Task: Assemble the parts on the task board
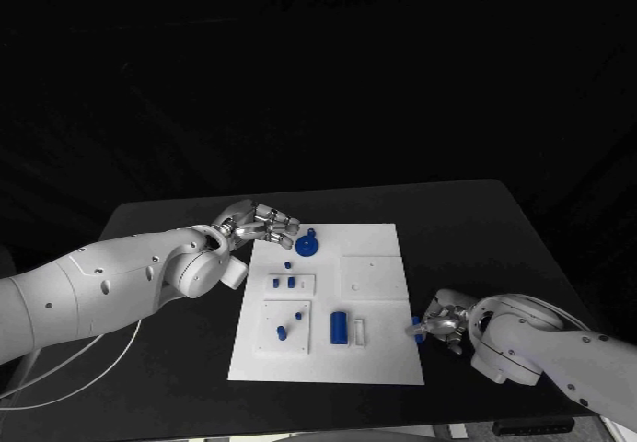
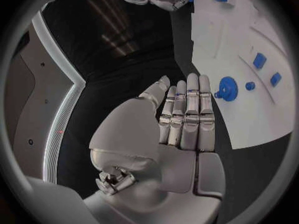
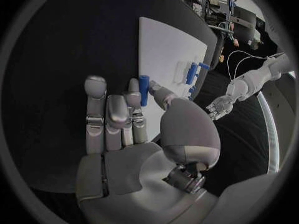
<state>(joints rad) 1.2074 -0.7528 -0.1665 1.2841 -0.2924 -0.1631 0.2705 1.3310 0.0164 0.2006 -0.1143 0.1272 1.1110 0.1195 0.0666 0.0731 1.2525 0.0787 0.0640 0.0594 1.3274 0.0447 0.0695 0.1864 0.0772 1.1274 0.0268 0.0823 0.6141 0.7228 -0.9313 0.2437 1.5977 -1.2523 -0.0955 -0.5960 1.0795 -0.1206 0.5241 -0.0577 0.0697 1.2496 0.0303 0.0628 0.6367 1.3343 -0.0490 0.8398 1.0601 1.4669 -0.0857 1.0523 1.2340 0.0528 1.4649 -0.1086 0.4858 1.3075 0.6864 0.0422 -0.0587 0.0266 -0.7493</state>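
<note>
The white task board lies mid-table. My left hand hovers at the board's far left corner with its fingers straight and nothing in them. Just beyond the fingers, a round blue part sits on the board. My right hand is at the board's right edge. It pinches a small blue peg between thumb and finger, just off the board. A blue cylinder lies near the board's middle, beside an empty white rectangular holder.
Several small blue pieces stand in the board's left half, and two more lie on a square inset nearer me. Another square inset sits on the right half. Black tabletop surrounds the board.
</note>
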